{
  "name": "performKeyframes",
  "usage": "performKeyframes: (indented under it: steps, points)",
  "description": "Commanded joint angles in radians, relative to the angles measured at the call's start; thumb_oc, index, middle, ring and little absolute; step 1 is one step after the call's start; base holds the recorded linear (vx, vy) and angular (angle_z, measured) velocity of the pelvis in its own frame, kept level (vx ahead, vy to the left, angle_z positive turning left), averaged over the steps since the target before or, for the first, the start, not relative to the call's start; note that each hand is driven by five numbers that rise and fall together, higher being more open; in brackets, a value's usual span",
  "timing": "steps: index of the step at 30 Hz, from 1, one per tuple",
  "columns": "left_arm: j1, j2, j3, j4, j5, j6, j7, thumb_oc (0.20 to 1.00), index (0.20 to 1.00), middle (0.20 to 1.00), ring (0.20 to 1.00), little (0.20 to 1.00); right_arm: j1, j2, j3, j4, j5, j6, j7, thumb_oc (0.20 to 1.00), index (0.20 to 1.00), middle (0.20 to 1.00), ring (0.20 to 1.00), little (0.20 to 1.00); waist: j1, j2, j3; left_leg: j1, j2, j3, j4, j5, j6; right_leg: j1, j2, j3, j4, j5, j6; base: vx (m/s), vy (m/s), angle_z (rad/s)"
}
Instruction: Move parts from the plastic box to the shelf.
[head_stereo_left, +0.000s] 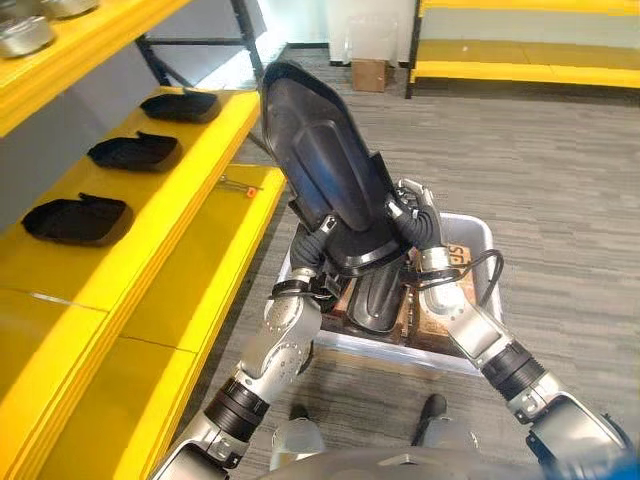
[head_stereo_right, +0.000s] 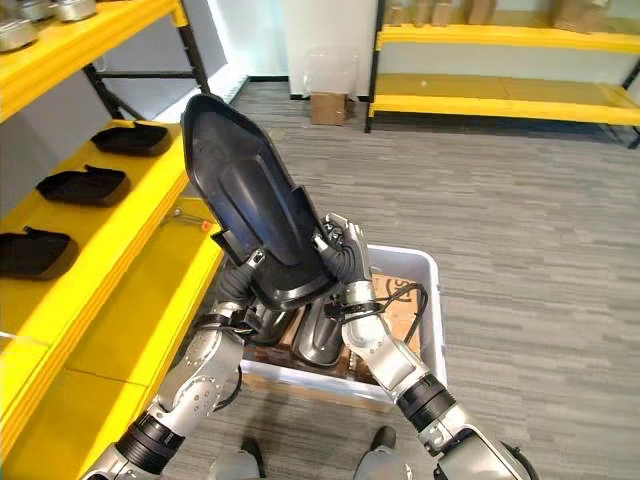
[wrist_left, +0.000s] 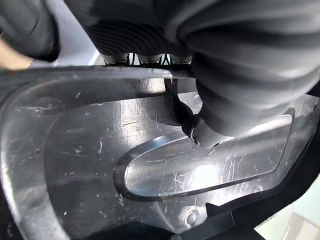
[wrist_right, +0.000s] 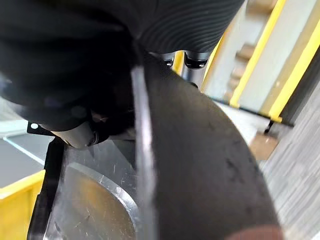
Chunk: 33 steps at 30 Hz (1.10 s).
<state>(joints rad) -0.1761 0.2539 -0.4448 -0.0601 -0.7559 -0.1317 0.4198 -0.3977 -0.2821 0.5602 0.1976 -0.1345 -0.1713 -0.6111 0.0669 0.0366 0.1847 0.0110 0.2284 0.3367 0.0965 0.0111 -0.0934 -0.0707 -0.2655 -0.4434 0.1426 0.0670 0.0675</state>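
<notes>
two hands hold one big black part (head_stereo_left: 320, 160) up in the air, tilted, above the plastic box (head_stereo_left: 478, 240). the left hand (head_stereo_left: 308, 262) is clamped on its lower edge from the left, thumb pressed on the shiny inner face and fingers wrapped over the rim. the right hand (head_stereo_left: 418, 222) grips the lower right edge the same way, fingers curled round it. under the raised part, more dark parts (head_stereo_left: 375, 300) lie in the box, which sits on the grey floor (head_stereo_left: 560, 180). to the left runs the yellow shelf (head_stereo_left: 190, 230), with three black parts (head_stereo_left: 135, 152) lined up along its middle level, well apart from each other. farther off, a cardboard box (head_stereo_left: 369, 74) stands on the floor beside another yellow rack (head_stereo_left: 520, 60).
</notes>
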Motion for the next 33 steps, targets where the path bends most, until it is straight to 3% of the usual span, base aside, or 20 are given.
performKeyframes:
  steps: [1,6,8,9,10,13,14,17,22,24,25,27,31,33]
  points:
    - [-0.062,0.026,0.046,-0.138,0.062,-0.072,-0.029,0.2,0.2,0.2,0.2,0.2,-0.094,0.064,0.048,-0.053,0.027,-0.04,0.042,0.2,0.2,0.2,0.2,0.2,0.007,-0.002,0.003,0.009,-0.016,0.024,-0.025,0.009,0.019,0.114,0.055,0.032,-0.001,-0.163,0.03,-0.08,0.227,0.54]
    - [-0.063,0.031,0.053,-0.133,0.076,-0.041,-0.072,0.2,0.2,0.2,0.2,0.2,-0.082,0.072,0.05,-0.073,0.022,0.0,0.017,0.2,0.2,0.2,0.2,0.2,0.028,0.002,-0.006,0.019,-0.05,0.002,-0.089,0.025,0.039,0.122,0.029,0.017,-0.006,-0.149,0.064,-0.07,0.2,0.41]
    - [-0.073,0.032,0.048,-0.124,0.069,-0.014,-0.112,0.2,0.2,0.2,0.2,0.2,-0.073,0.073,0.05,-0.076,0.025,0.017,-0.023,0.2,0.2,0.2,0.2,0.2,0.021,0.005,-0.008,0.017,-0.07,-0.025,-0.116,0.032,0.05,0.112,0.043,0.058,0.01,-0.164,0.065,-0.1,0.107,0.49]
    - [-0.093,0.035,0.039,-0.108,0.064,0.002,-0.124,0.2,0.2,0.2,0.2,0.2,-0.063,0.07,0.048,-0.072,0.034,0.008,-0.034,0.2,0.2,0.2,0.2,0.2,0.004,0.003,-0.008,0.016,-0.086,-0.056,-0.131,0.031,0.06,0.099,0.065,0.118,0.026,-0.183,0.059,-0.1,0.082,1.01]
    - [-0.097,0.035,0.038,-0.106,0.063,0.004,-0.123,0.2,0.2,0.2,0.2,0.2,-0.062,0.069,0.047,-0.072,0.034,0.005,-0.034,0.2,0.2,0.2,0.2,0.2,0.001,0.004,-0.01,0.013,-0.086,-0.061,-0.134,0.033,0.061,0.094,0.072,0.128,0.025,-0.183,0.057,-0.08,0.047,1.5]
    - [-0.124,0.039,0.027,-0.079,0.048,0.013,-0.128,0.2,0.2,0.2,0.2,0.2,-0.037,0.051,0.039,-0.066,0.04,-0.027,-0.024,0.2,0.2,0.2,0.2,0.2,-0.022,-0.004,-0.01,0.005,-0.098,-0.089,-0.136,0.033,0.056,0.09,0.158,0.187,0.038,-0.22,0.02,-0.04,-0.008,1.31]
    - [-0.122,0.037,0.029,-0.076,0.04,0.015,-0.12,0.2,0.2,0.2,0.2,0.2,-0.022,0.039,0.031,-0.065,0.049,-0.043,0.01,0.2,0.2,0.2,0.2,0.2,-0.025,-0.016,-0.004,-0.01,-0.107,-0.105,-0.13,0.043,0.038,0.11,0.223,0.204,0.017,-0.226,-0.005,-0.03,-0.017,0.57]
    - [-0.101,0.038,0.041,-0.08,0.033,0.016,-0.114,0.2,0.2,0.2,0.2,0.2,0.01,0.017,0.019,-0.069,0.056,-0.063,0.054,0.2,0.2,0.2,0.2,0.2,-0.022,-0.032,0.007,-0.055,-0.116,-0.142,-0.08,0.043,0.018,0.155,0.227,0.215,-0.071,-0.19,-0.022,-0.04,-0.117,0.4]
    - [-0.035,0.044,0.075,-0.117,0.051,0.001,-0.12,0.2,0.2,0.2,0.2,0.2,0.031,-0.029,0.028,-0.129,0.093,-0.052,0.079,0.2,0.2,0.2,0.2,0.2,-0.009,-0.023,0.015,-0.087,-0.091,-0.173,-0.066,0.061,0.002,0.17,0.207,0.211,-0.11,-0.169,-0.029,-0.1,-0.055,0.24]
    - [-0.031,0.04,0.071,-0.105,0.04,0.006,-0.153,0.2,0.2,0.2,0.2,0.2,0.036,-0.035,0.033,-0.141,0.085,-0.032,0.05,0.2,0.2,0.2,0.2,0.2,-0.023,-0.014,0.025,-0.091,-0.075,-0.104,-0.062,0.079,-0.007,0.185,0.195,0.174,-0.123,-0.161,-0.024,-0.11,0.019,0.41]
    - [-0.04,0.03,0.062,-0.094,0.028,0.015,-0.159,0.2,0.2,0.2,0.2,0.2,0.036,-0.03,0.038,-0.143,0.08,-0.006,0.029,0.2,0.2,0.2,0.2,0.2,-0.043,-0.008,0.029,-0.083,-0.05,-0.005,-0.054,0.093,-0.011,0.187,0.183,0.137,-0.126,-0.147,-0.02,-0.12,0.027,0.94]
    - [-0.045,0.025,0.055,-0.082,0.026,0.008,-0.175,0.2,0.2,0.2,0.2,0.2,0.025,-0.021,0.05,-0.122,0.076,-0.003,0.016,0.2,0.2,0.2,0.2,0.2,-0.054,-0.006,0.029,-0.076,-0.025,0.048,-0.029,0.088,-0.013,0.182,0.169,0.11,-0.126,-0.142,-0.02,-0.15,0.035,1.15]
    - [-0.042,0.026,0.041,-0.07,0.031,-0.011,-0.182,0.2,0.2,0.2,0.2,0.2,-0.016,0.006,0.069,-0.048,0.071,-0.024,0.026,0.2,0.2,0.2,0.2,0.2,-0.063,-0.014,0.03,-0.051,0.017,0.113,0.083,0.016,-0.006,0.172,0.144,0.068,-0.112,-0.151,-0.032,-0.16,0.067,0.99]
    - [-0.04,0.027,0.04,-0.069,0.03,-0.015,-0.182,0.2,0.2,0.2,0.2,0.2,-0.024,0.007,0.07,-0.041,0.074,-0.023,0.033,0.2,0.2,0.2,0.2,0.2,-0.065,-0.018,0.026,-0.033,0.023,0.112,0.115,-0.018,-0.016,0.176,0.14,0.065,-0.103,-0.168,-0.03,-0.07,0.115,0.48]
